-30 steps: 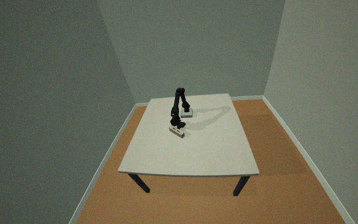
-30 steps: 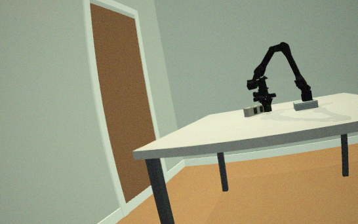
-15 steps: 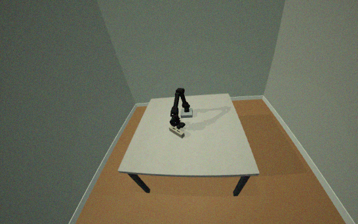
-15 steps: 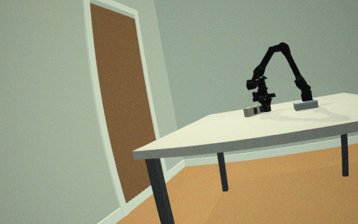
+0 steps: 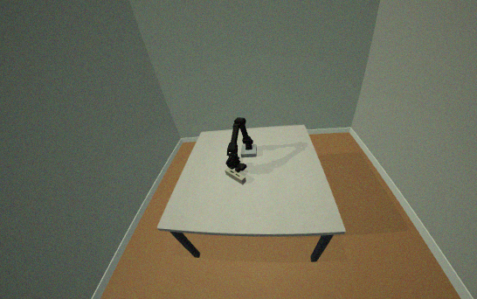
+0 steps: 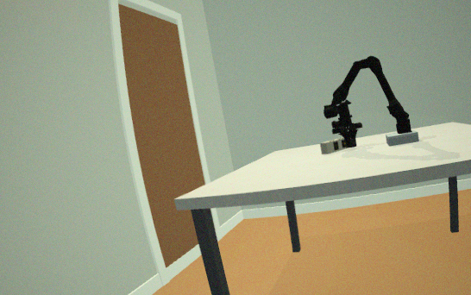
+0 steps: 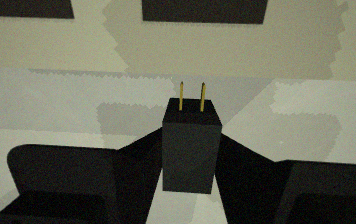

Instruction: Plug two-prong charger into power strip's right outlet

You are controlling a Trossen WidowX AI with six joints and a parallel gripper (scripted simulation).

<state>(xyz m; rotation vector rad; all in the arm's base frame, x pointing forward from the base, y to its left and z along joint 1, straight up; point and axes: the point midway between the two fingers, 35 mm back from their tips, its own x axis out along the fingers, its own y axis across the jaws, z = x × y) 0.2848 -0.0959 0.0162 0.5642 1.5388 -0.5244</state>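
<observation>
My gripper (image 5: pixel 236 166) (image 6: pixel 348 139) (image 7: pixel 188 133) is shut on the dark two-prong charger (image 7: pixel 192 132), its two yellow prongs pointing away from the wrist camera. The cream power strip (image 5: pixel 235 176) (image 6: pixel 331 147) (image 7: pixel 100 45) lies on the white table (image 5: pixel 271 205) (image 6: pixel 302 172), right below and in front of the gripper. In the wrist view two dark outlets sit at the top edge: one at the far left (image 7: pixel 35 7), and one (image 7: pixel 205 10) straight beyond the prongs. The prong tips stand clear of the strip. In the top and exterior views the charger is too small to make out.
The arm's grey base block (image 5: pixel 248 151) (image 6: pixel 402 138) stands on the table behind the strip. The table sits in a room with grey walls, an orange floor, and a brown door (image 6: pixel 160 129) at the left.
</observation>
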